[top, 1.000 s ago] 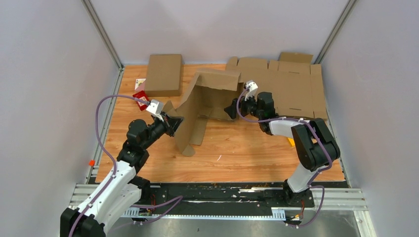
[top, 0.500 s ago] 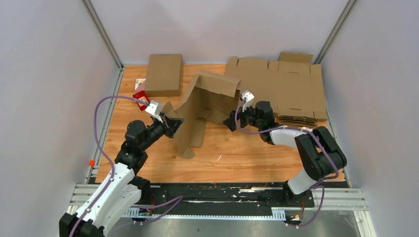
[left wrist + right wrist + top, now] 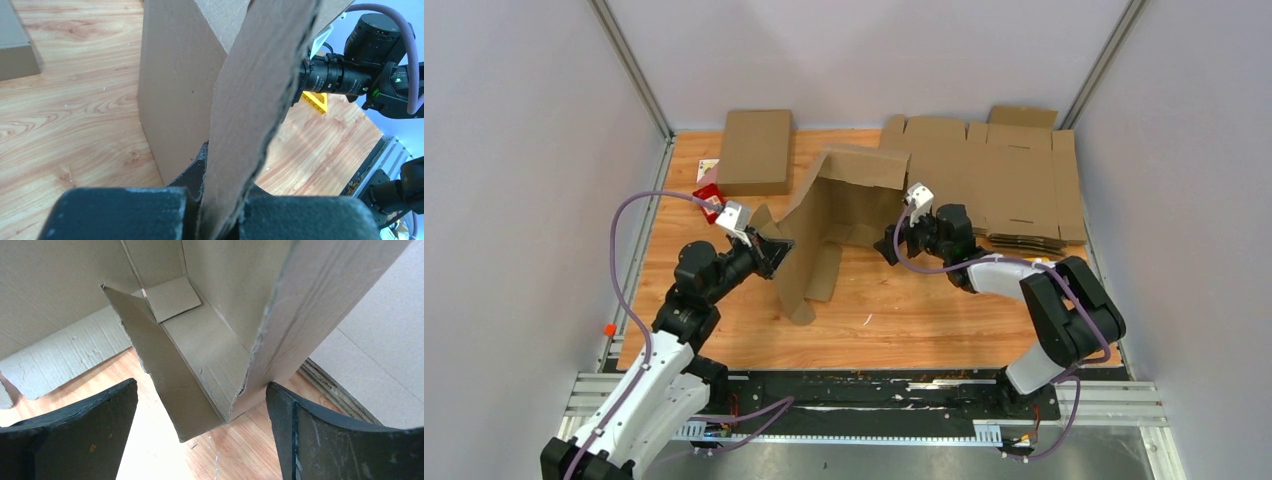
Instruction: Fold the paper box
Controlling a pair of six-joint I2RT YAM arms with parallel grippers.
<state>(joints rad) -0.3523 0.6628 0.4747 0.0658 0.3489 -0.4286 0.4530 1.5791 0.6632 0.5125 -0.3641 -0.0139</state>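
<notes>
We are clamping the box (image 3: 849, 200) in the left gripper (image 3: 776, 250) and edging the wide-open right gripper (image 3: 886, 243) closer around its wall, readying a fold.

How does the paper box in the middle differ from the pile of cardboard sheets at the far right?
The paper box stands half folded, panels raised; the pile lies flat. The box is one sheet; the pile has several layers. The left end effector is shut on the box; nothing grips the pile. Both are plain brown corrugated cardboard.
</notes>
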